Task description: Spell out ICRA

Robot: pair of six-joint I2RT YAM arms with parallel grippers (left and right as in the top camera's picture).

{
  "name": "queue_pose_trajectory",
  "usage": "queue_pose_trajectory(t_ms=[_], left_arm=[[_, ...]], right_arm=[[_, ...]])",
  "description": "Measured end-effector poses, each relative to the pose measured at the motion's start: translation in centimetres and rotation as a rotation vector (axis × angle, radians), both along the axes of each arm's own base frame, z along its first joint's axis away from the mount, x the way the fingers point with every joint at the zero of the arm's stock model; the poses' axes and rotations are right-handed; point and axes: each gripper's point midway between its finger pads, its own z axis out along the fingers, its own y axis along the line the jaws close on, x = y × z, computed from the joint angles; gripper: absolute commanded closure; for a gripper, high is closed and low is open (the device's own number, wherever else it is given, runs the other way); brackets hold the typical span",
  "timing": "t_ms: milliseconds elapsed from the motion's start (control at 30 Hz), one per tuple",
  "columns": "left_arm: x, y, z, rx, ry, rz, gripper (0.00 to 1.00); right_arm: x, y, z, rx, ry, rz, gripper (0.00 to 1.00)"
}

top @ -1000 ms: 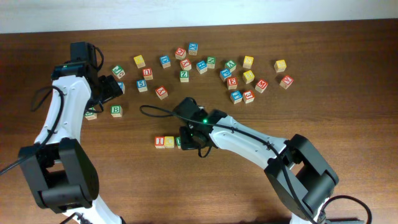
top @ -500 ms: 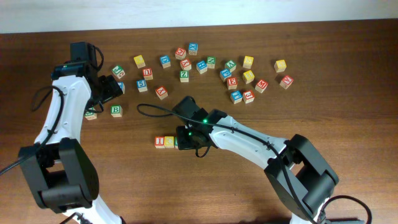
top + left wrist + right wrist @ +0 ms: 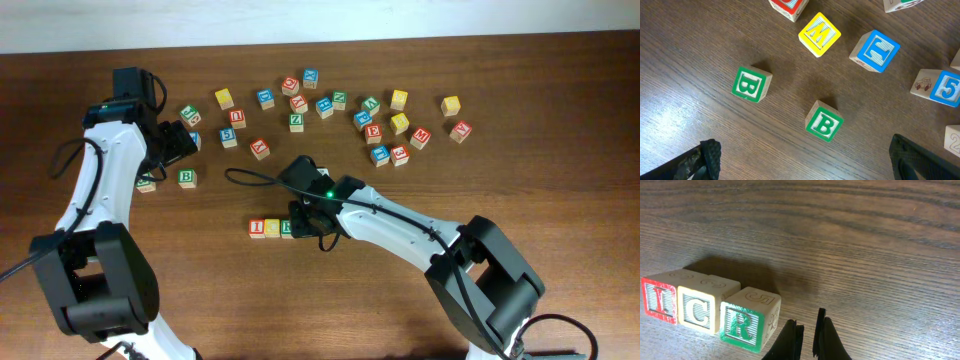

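The right tool (image 3: 807,326) is pinched shut on nothing, its tips low just beside the green-lettered wooden R cube (image 3: 742,325), probably closed so as to nudge it flush. That cube touches the yellow-faced wooden C cube (image 3: 699,311), which touches the red-lettered wooden I cube (image 3: 659,302). The tight row on the dark wooden table (image 3: 865,255) reads ICR and lacks only A. The left tool (image 3: 804,150) gapes wide and empty above a green-lettered B cube (image 3: 824,124), well apart from the row, likely hunting an A.
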Motion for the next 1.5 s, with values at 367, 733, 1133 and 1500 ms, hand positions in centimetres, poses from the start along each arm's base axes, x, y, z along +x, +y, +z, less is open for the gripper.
queue_pose_trajectory(t_ms=[367,733,1133,1500], left_arm=[[0.0,0.0,0.0,0.000,0.000,0.000,0.01],[0.0,0.0,0.0,0.000,0.000,0.000,0.01],[0.0,0.0,0.0,0.000,0.000,0.000,0.01],[0.0,0.0,0.0,0.000,0.000,0.000,0.01]], right_arm=[[-0.2,0.0,-1.1,-0.008,0.023,0.003,0.95],[0.0,0.9,-0.8,0.032,0.017,0.012,0.95],[0.2,1.2,-0.7,0.047,0.011,0.015,0.95],[0.3,1.4,-0.6,0.060,0.010,-0.008,0.95]])
